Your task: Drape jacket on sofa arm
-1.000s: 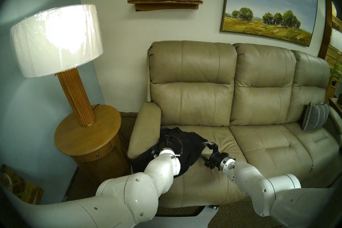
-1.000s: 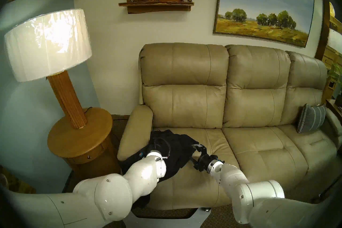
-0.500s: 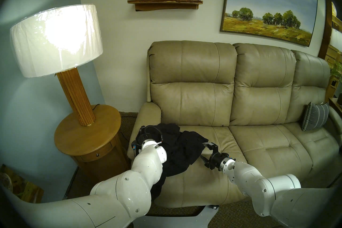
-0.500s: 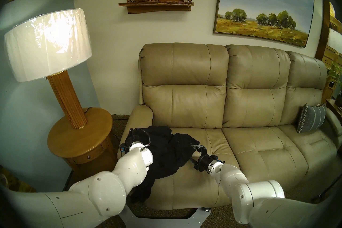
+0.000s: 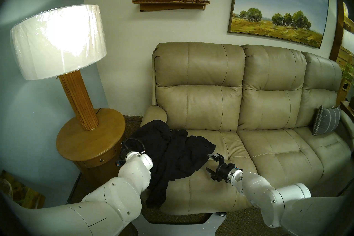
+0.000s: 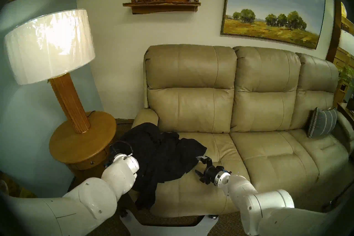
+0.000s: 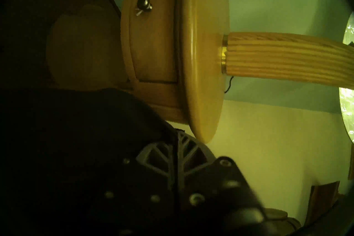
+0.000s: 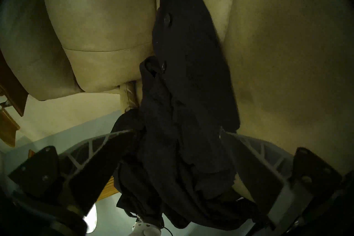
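Observation:
The black jacket [image 5: 172, 155] lies over the front part of the beige sofa arm [image 5: 155, 113] and across the left seat cushion. One end hangs off the seat's front edge. My left gripper [image 5: 130, 142] is down between the sofa arm and the side table, mostly hidden behind its wrist. In the left wrist view its fingers [image 7: 179, 155] are pressed together on the jacket [image 7: 76, 134]. My right gripper [image 5: 210, 163] is open above the seat at the jacket's right edge. In the right wrist view the jacket [image 8: 187, 69] lies between its spread fingers [image 8: 115, 145].
A round wooden side table [image 5: 86, 143] with a tall lamp [image 5: 57, 42] stands close to the left of the sofa arm, near my left wrist. A grey striped pillow [image 5: 325, 122] leans at the sofa's far right. The backrest [image 5: 199, 84] rises behind.
My left gripper has moved left over the sofa arm toward the side table, dragging the jacket up onto the arm. My right gripper has slid slightly down and left, still open.

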You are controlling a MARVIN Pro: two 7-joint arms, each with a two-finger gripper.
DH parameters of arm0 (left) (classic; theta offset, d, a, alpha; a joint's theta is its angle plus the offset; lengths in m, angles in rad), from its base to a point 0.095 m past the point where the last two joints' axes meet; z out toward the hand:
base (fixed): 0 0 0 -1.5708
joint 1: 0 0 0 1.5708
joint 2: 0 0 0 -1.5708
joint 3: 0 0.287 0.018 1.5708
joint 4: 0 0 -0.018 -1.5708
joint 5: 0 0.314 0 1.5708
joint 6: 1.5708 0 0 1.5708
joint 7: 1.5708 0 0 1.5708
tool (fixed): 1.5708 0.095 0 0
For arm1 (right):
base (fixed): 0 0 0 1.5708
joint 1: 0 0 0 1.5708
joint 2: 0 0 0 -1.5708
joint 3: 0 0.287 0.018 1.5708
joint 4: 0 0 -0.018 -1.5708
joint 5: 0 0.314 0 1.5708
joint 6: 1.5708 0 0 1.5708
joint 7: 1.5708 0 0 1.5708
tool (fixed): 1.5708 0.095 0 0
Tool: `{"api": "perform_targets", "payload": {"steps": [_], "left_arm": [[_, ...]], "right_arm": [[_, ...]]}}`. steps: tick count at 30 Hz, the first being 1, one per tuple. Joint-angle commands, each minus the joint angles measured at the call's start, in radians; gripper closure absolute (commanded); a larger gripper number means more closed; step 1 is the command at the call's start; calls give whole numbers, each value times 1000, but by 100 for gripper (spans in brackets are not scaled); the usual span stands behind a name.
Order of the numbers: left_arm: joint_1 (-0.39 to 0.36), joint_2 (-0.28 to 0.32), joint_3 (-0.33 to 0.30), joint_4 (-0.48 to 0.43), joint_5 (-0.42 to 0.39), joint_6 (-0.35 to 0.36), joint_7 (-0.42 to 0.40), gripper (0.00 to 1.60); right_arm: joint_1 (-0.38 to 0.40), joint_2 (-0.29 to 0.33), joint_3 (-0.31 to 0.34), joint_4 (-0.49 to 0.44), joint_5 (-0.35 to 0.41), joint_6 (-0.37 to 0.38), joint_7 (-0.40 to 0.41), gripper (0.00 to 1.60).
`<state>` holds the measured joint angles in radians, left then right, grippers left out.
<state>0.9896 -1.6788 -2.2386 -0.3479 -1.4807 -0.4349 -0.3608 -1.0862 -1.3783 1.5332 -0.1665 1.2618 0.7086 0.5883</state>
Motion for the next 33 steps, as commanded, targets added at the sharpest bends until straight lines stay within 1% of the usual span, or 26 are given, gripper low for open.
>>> {"api": "perform_targets", "payload": {"steps": [1, 9, 10, 12, 13, 14, 15, 16, 17, 20, 21, 23, 24, 25, 27, 28, 29, 33], "left_arm": [[-63, 109, -3, 24, 0, 46, 50, 119], [-87, 138, 1, 74, 3, 78, 91, 119], [-78, 130, 10, 76, 10, 92, 62, 0], [-52, 109, 26, 78, 24, 102, 3, 0], [-35, 95, 37, 67, 34, 100, -11, 0], [-5, 74, 55, 44, 51, 92, -20, 0], [16, 59, 58, 31, 55, 86, -34, 0], [39, 47, 68, 29, 66, 67, -53, 0], [58, 40, 72, 29, 71, 63, -69, 0], [95, 18, 73, 83, 80, 52, -114, 0], [102, 12, 74, 96, 83, 52, -114, 0], [137, -14, 87, 95, 95, 42, -149, 0], [132, -21, 86, 113, 97, 36, -161, 0], [160, -36, 95, 94, 101, 34, -184, 0], [173, -57, 105, 99, 110, 21, -219, 0], [169, -55, 112, 112, 116, 13, -224, 0], [180, -65, 116, 107, 120, 2, -253, 0], [191, -71, 129, 127, 129, -42, -320, 0]], "right_arm": [[-2, -12, -11, -15, -9, 17, 27, 0], [0, -19, -10, -7, -24, 3, 18, 0], [0, -20, -10, -6, -26, 0, 19, 0], [1, -21, -8, -4, -29, -3, 25, 0], [1, -22, -8, -3, -30, -5, 28, 0], [-1, -21, -7, -3, -32, -4, 33, 0], [-1, -21, -7, -3, -33, -4, 36, 0], [-3, -20, -7, -3, -34, -4, 36, 0], [-3, -20, -7, -4, -35, -4, 36, 0], [-4, -20, -7, -4, -37, -7, 33, 0], [-4, -20, -7, -3, -37, -9, 33, 0], [-5, -21, -6, -3, -37, -12, 32, 0], [-5, -21, -6, -3, -37, -14, 32, 0], [-5, -22, -5, -3, -37, -16, 32, 0], [-5, -23, -5, -3, -36, -18, 32, 0], [-5, -23, -5, -3, -36, -18, 32, 0], [-6, -24, -4, -2, -36, -20, 32, 0], [-8, -20, -1, 0, -35, -28, 30, 0]]}}
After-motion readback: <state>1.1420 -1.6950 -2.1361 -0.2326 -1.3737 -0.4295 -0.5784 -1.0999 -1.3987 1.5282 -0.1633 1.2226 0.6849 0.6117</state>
